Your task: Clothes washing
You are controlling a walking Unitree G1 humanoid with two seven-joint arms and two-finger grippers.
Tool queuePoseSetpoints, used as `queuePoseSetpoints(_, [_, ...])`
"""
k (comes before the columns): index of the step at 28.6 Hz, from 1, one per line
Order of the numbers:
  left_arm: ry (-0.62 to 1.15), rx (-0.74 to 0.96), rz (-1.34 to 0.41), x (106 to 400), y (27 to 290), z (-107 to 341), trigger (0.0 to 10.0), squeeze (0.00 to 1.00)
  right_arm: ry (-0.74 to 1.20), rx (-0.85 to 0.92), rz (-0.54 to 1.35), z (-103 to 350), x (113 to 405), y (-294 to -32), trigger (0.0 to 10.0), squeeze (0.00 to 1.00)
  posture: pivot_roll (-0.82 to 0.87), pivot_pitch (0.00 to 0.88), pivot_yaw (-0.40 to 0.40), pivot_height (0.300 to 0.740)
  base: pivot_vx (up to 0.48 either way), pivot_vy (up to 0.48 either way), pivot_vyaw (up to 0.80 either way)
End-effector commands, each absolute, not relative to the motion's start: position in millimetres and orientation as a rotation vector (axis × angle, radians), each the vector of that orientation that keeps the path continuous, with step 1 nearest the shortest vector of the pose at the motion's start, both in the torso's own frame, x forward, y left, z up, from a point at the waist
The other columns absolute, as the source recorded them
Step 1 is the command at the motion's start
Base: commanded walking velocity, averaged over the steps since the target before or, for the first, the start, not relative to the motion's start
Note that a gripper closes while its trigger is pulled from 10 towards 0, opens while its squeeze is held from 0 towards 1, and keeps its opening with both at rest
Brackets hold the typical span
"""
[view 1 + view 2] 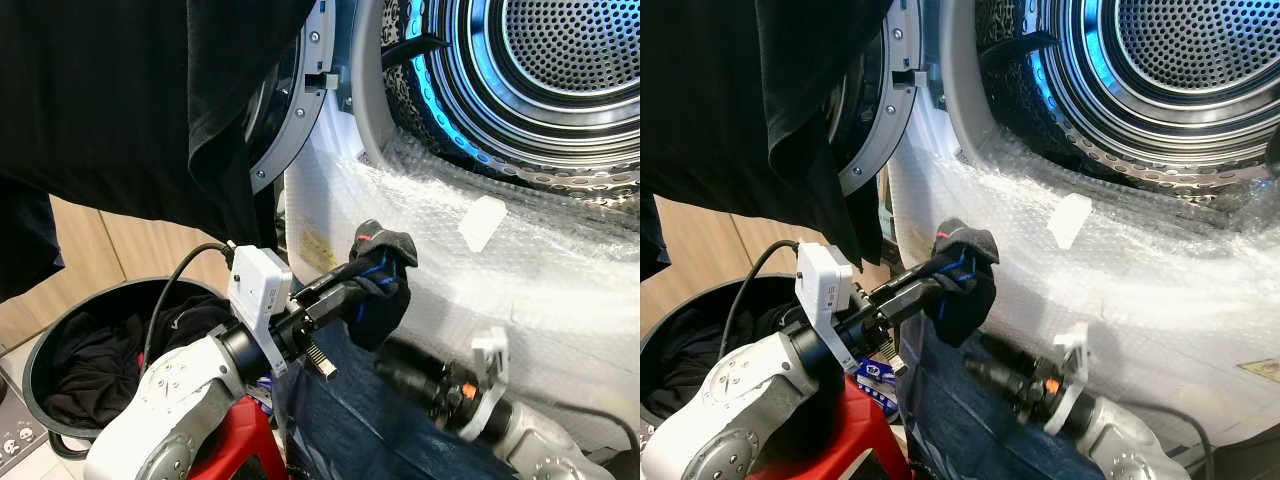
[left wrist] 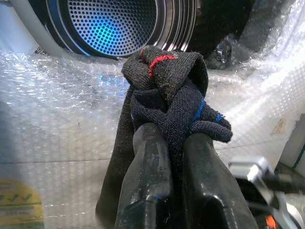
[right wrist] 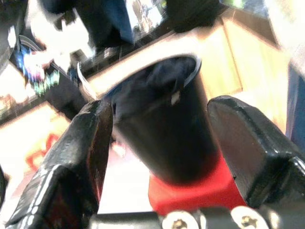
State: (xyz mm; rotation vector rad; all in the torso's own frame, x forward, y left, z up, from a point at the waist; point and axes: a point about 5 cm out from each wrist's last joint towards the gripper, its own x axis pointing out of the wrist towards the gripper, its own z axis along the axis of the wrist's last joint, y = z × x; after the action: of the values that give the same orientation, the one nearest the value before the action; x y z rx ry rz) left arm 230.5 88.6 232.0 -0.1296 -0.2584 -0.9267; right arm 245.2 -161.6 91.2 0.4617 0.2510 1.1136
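My left gripper [image 1: 368, 277] is shut on a dark sock [image 1: 385, 290] with red and blue stitching, held up in front of the washing machine's bubble-wrapped front [image 1: 520, 270]. In the left wrist view the sock [image 2: 167, 100] bunches between the two black fingers [image 2: 145, 176], with the lit drum [image 2: 112, 26] beyond. The drum opening [image 1: 560, 70] is above and to the right of the sock. My right gripper [image 1: 405, 368] sits lower, near the machine's front, open with nothing between its fingers [image 3: 81, 157]. A black laundry basket [image 1: 60, 345] with dark clothes stands at lower left.
A black garment [image 1: 150, 100] hangs over the open washer door [image 1: 290, 110] at upper left. The basket [image 3: 162, 124] rests on a red stool [image 1: 235, 440]. Blue denim cloth [image 1: 350, 420] lies below my arms. Wooden cabinet panels [image 1: 90, 260] stand behind the basket.
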Motion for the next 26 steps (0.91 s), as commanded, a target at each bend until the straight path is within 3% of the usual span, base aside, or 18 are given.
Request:
queuePoseSetpoints(1, [-0.298,-0.129,-0.937,228,89,242,0.0,0.0,0.277,0.404,1.136,87,240,-163,10.0,0.0,0.06,0.0,-0.068,0.74,0.0,0.0,0.0])
queuePoseSetpoints(12, [-0.283,-0.144,-0.942,229,88,241,0.0,0.0,0.187,0.549,0.931,93,262,-174,10.0,0.0,0.06,0.0,-0.071,0.74,0.0,0.0,0.0])
queuePoseSetpoints(16, [-0.283,-0.144,-0.943,229,88,240,0.0,0.0,0.172,0.712,0.89,100,264,-174,10.0,0.0,0.06,0.0,-0.073,0.74,0.0,0.0,0.0])
queuePoseSetpoints(20, [-0.28,-0.149,-0.953,229,86,240,0.0,0.0,0.302,0.874,0.923,89,246,-163,10.0,0.0,0.06,0.0,-0.079,0.74,0.0,0.0,0.0])
queuePoseSetpoints(26, [-0.27,-0.154,-0.958,229,85,238,0.0,0.0,0.272,0.832,0.991,94,235,-149,10.0,0.0,0.06,0.0,-0.081,0.74,0.0,0.0,0.0])
